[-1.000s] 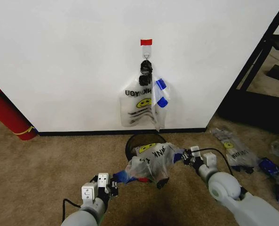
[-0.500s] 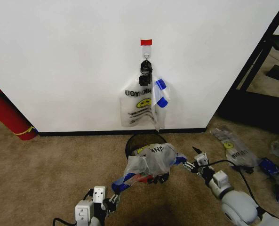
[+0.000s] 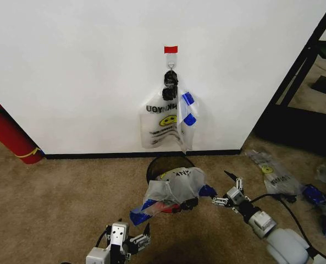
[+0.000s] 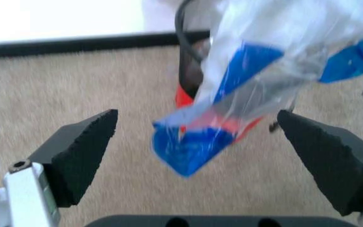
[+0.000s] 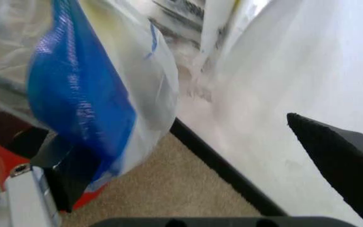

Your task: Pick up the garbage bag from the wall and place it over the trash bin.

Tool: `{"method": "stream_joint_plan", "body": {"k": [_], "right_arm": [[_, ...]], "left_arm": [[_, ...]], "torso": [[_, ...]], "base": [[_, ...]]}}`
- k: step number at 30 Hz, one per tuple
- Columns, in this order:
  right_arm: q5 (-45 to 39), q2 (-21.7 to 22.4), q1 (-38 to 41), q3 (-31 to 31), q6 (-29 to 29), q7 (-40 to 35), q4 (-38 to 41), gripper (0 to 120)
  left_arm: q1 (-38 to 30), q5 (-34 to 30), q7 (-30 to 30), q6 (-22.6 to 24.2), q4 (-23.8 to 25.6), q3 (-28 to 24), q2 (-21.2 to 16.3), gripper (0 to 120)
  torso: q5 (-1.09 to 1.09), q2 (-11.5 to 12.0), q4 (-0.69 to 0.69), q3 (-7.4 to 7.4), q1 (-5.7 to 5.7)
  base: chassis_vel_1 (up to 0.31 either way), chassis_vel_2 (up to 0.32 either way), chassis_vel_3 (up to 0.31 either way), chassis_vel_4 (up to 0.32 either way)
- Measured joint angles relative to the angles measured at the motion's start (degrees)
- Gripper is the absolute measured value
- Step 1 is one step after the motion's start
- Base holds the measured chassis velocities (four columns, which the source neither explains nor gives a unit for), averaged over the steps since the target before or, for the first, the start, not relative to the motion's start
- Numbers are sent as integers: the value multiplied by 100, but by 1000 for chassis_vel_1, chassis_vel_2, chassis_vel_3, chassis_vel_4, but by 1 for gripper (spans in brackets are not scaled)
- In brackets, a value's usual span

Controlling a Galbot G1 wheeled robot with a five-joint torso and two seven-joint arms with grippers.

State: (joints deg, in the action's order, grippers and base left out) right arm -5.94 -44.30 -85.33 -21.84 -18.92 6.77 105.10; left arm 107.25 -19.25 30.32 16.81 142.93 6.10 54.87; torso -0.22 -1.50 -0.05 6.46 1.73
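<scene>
Between the two spread grippers, the thin translucent smiley garbage bag [image 3: 173, 190] now lies draped over the small round black trash bin [image 3: 158, 163]. Left gripper [image 3: 131, 242] and right gripper [image 3: 224, 199] have both let go and pulled back, empty: placement looks done.

Red fire extinguisher [image 3: 7, 135] rests on carpet [image 3: 53, 198].
</scene>
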Motion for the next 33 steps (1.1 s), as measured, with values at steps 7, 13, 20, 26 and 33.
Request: {"method": "stream_joint_plan", "body": {"k": [7, 13, 20, 26, 33], "right_arm": [[10, -16, -281, -508, -586, 518, -68, 100], [78, -38, -259, -604, -1029, 758, -49, 100], [-86, -103, -374, -961, -1535, 1572, 93, 100], [-265, -260, -712, -1538, -1947, 2267, 14, 100], [-1075, -502, -1340, -2237, -2060, 2625, 148, 100]], "left_arm": [[41, 889, -154, -690, -133, 49, -16, 100], [-350, 1180, -403, -999, -436, 8, -94, 100], [-1041, 443, -617, -1141, -332, 155, -370, 100], [-1526, -242, -651, -928, -212, 254, -720, 100], [-2738, -1390, -556, -374, -477, 53, -857, 99]], "torso": [[-1, 0, 0, 0, 0], [-1, 0, -1, 0, 0], [0, 1, -2, 0, 0], [1, 2, 0, 0, 0], [-1, 2, 1, 0, 0]], "base": [[0, 0, 0, 0], [0, 0, 0, 0], [0, 0, 0, 0], [0, 0, 0, 0], [0, 0, 0, 0]]}}
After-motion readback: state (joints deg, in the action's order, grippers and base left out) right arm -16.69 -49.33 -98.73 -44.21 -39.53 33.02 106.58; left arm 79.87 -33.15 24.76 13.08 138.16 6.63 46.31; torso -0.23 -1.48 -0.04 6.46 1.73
